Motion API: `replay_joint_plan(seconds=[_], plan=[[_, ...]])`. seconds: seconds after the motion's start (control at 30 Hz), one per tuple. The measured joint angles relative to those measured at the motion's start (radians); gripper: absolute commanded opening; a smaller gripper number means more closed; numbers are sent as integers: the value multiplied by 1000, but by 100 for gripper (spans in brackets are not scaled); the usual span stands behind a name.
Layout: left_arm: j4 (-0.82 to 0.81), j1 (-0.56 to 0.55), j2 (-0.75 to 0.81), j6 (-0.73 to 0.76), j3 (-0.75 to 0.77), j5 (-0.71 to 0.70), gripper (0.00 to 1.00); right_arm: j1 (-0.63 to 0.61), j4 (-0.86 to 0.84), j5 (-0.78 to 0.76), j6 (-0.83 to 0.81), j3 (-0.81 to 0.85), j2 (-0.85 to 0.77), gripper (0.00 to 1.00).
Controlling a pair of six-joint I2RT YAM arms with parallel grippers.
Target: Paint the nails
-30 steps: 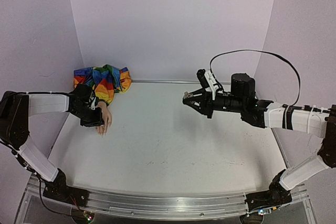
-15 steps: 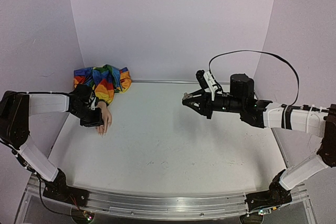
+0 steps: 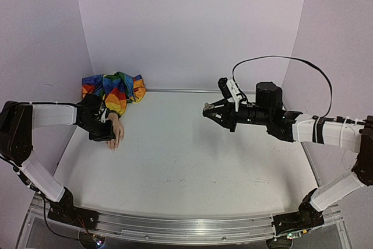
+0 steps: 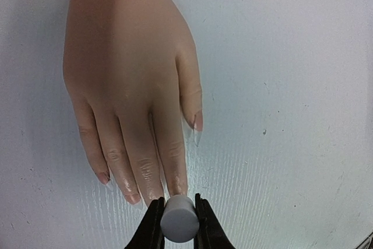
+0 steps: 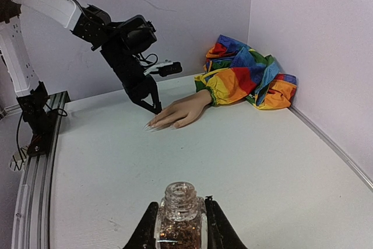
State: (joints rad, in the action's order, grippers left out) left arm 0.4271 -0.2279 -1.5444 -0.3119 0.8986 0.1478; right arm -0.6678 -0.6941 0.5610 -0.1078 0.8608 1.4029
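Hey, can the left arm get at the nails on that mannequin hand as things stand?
Probably yes. The left claw, shut on a white cap, hangs right at the fingertips of the mannequin hand, which lies flat with its nails facing up. Nothing sits between them.

Bare table point(image 3: 186, 161) lies open between the mannequin hand point(image 3: 115, 133) at far left and the raised right gripper point(image 3: 207, 111) carrying an uncapped bottle point(image 5: 179, 211). The left gripper point(image 4: 177, 208), pinching a white cap point(image 4: 178, 223), crowds the nails point(image 4: 134, 198); the rainbow sleeve point(image 3: 113, 88) fills the rear corner against the left wall point(image 3: 41, 56).
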Motion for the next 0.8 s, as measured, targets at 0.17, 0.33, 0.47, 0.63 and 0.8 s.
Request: replay_joint_plan(seconds=[0.17, 0.33, 0.47, 0.63, 0.8], plan=[[0, 0, 0, -1, -10, 8, 0, 0, 0, 0, 0, 0, 0, 0], [0, 0, 0, -1, -24, 11, 0, 0, 0, 2, 0, 0, 0, 0], [0, 0, 0, -1, -31, 18, 0, 0, 0, 4, 1, 0, 0, 0], [1, 0, 17, -2, -49, 45, 0, 0, 0, 4, 3, 0, 0, 0], [15, 0, 84, -2, -54, 53, 0, 0, 0, 5, 3, 0, 0, 0]])
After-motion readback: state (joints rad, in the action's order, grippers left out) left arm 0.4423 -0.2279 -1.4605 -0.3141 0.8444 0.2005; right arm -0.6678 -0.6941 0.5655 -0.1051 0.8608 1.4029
